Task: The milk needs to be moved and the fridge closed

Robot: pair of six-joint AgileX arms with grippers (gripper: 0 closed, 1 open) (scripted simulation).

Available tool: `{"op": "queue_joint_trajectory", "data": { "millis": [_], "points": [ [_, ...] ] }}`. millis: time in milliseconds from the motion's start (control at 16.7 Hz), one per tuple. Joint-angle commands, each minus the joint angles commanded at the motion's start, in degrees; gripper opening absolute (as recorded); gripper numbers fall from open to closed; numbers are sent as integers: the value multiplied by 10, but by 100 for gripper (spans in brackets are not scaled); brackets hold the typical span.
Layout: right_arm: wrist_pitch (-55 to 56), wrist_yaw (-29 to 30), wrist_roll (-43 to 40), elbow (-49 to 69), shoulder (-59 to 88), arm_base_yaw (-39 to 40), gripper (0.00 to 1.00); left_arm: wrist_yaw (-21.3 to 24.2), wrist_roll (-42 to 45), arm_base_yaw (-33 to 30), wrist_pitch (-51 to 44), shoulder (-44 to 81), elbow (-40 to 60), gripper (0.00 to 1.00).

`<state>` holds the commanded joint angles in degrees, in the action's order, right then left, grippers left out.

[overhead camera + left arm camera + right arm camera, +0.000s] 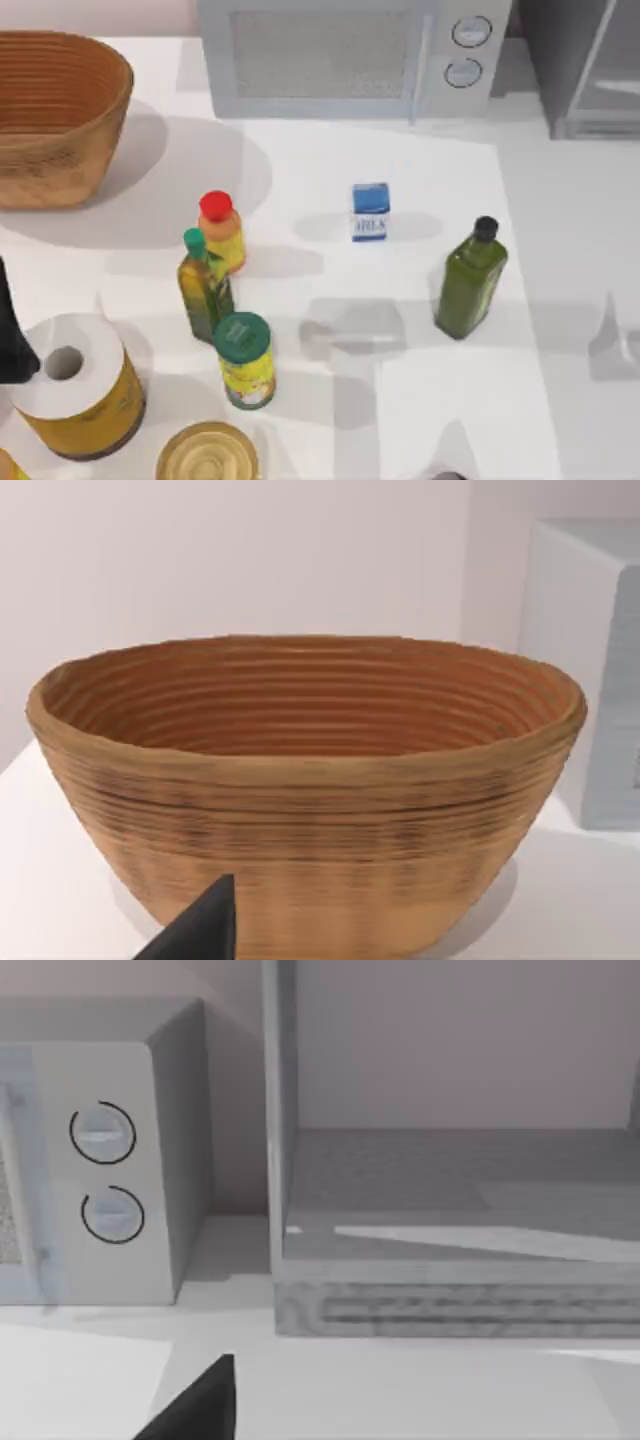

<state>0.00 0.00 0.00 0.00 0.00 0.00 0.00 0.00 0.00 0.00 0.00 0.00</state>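
**Milk mid-desk, fridge open, both arms parked**

Fridge [585, 70] sits at the desk's [400, 400] far right corner; in the right wrist view its inside [450, 1190] is open to the front, bare shelf floor visible. Microwave [350, 55] is just left of it, two knobs on its right side. Basket [55, 115] is at the far left, seen close in the left wrist view [300, 780].

Paper roll [70, 385] stands near left. Dark green bottle [470, 280] stands right of centre. Olive oil bottle [205, 285], red-capped bottle [222, 230] and green-lidded can [245, 360] cluster left of centre. A gold tin [207, 455] is at the near edge.

Milk [370, 212] stands upright mid-desk, well apart from the fridge, nothing touching it.

Left arm [12, 340] is at the left edge. A dark fingertip shows in each wrist view [200, 930] [200, 1405]; cannot tell how either arm's jaws stand.
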Motion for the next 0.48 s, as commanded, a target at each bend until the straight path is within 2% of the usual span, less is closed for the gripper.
{"op": "queue_joint_trajectory", "data": {
  "millis": [240, 480],
  "points": [
    [17, 17, 1, -2, 20, 18, 100, 0, 0, 0, 0, 0, 0, 100],
    [104, 115, 4, -4, 116, 122, 100, 0, 0, 0, 0, 0, 0, 100]
  ]
}}
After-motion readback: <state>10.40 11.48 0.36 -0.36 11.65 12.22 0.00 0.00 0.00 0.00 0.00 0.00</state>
